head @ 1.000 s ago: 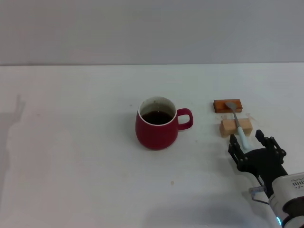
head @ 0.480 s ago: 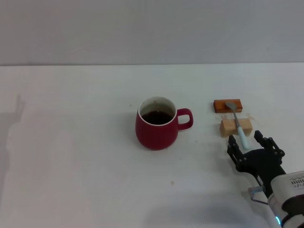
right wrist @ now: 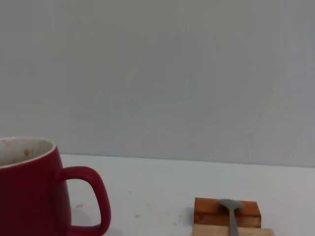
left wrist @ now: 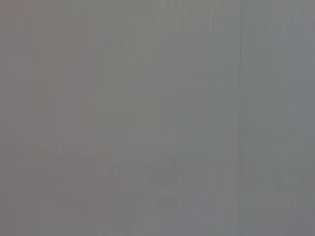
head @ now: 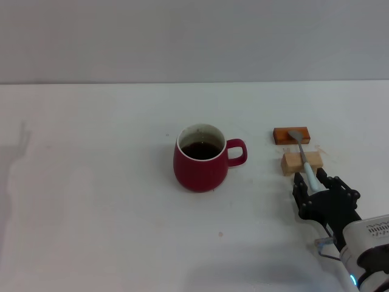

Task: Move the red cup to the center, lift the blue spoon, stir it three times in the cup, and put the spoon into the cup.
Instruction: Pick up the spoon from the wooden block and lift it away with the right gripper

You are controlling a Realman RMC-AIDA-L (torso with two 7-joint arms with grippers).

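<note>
I see the red cup (head: 202, 158) upright near the middle of the white table (head: 91, 182), handle pointing toward the right edge, dark liquid inside, white inner rim showing some specks. In the right wrist view the red cup (right wrist: 39, 189) fills the lower corner, handle loop clear of everything.

The blue spoon (head: 304, 159) lies toward the right edge of the table, propped across two small blocks: its grey bowl rests on the dark orange-brown block (head: 292, 135) on the far side, its neck crosses the pale wooden block (head: 301, 162) nearer me, and the light-blue handle runs on toward the near edge. The two blocks sit just beside each other, well apart from the cup. The right wrist view shows the spoon (right wrist: 230, 211) bowl on the brown block (right wrist: 226, 212) with the pale block (right wrist: 231, 231) edge just below it.

My right claw (head: 316, 188) is near the near-right corner, low over the table, its black fingers (head: 299, 185) drawn in on either side of the handle's tip. I cannot tell whether they are clamped on it or merely close around it.

The left claw is out of sight; its wrist camera gives only a flat grey surface.
</note>
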